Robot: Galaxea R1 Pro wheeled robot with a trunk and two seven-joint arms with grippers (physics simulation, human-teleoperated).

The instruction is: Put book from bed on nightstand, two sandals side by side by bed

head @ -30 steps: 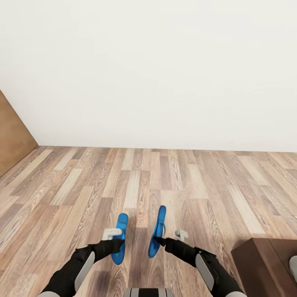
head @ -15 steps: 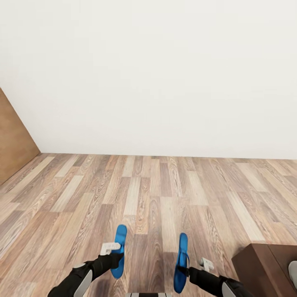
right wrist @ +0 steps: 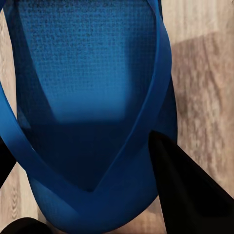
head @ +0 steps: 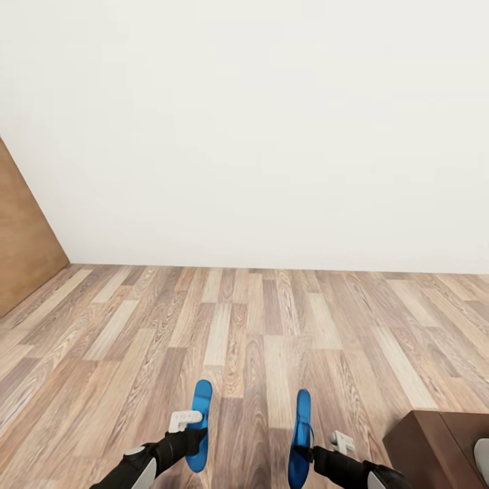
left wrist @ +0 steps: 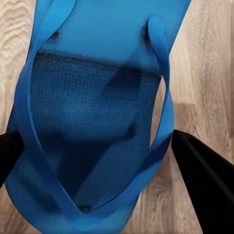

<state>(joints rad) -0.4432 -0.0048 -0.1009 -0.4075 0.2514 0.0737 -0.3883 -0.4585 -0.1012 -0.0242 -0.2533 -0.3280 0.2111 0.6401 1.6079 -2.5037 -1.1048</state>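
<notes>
In the head view, a white wall (head: pixel 258 129) meets a wood-plank floor (head: pixel 244 326), with a brown wooden door (head: pixel 24 238) angled in at the left edge. Low in the view, the left gripper (head: pixel 192 435) holds one blue sandal (head: pixel 200 424) and the right gripper (head: pixel 307 451) holds the other blue sandal (head: pixel 299 438). Both sandals point back toward the robot, roughly parallel and clearly apart. Whether they touch the floor is hard to judge from this angle. A dark reddish-brown wooden piece (head: pixel 435 448), probably a nightstand, sits at the lower right, near the right sandal.

In the left wrist view, the sandal (left wrist: pixel 92 117) shows its textured footbed and thong straps (left wrist: pixel 161 97), with planks behind it. The dark fingers (left wrist: pixel 204 175) flank it on either side, closed against its edges.

In the right wrist view, the other sandal (right wrist: pixel 87 97) again sits between black fingers (right wrist: pixel 185 195), one of them pressed against the sole's rim beside the strap (right wrist: pixel 151 97), so the grip is closed on it.
</notes>
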